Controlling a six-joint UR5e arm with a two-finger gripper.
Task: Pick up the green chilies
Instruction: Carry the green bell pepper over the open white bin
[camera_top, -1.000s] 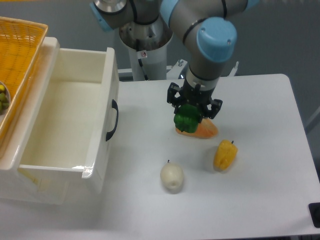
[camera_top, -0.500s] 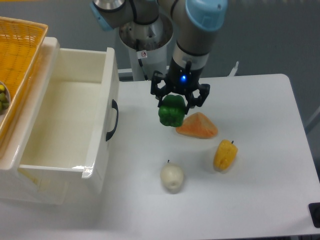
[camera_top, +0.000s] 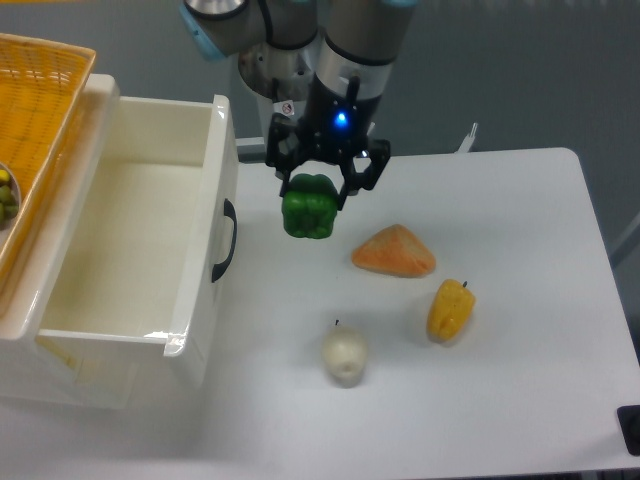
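The green chilies, a glossy dark-green bell pepper, hang in my gripper, lifted clear above the white table. The gripper is shut on the pepper's top, with a blue light lit on its wrist. It is now left of the orange wedge and close to the open white drawer's front.
An open white drawer with a black handle stands at the left. A yellow wicker basket holding small olive-green fruits sits above it. An orange wedge, a yellow pepper and a pale round fruit lie on the table.
My gripper has lifted the green pepper off the spot by the orange wedge and carried it up and left, toward the drawer.
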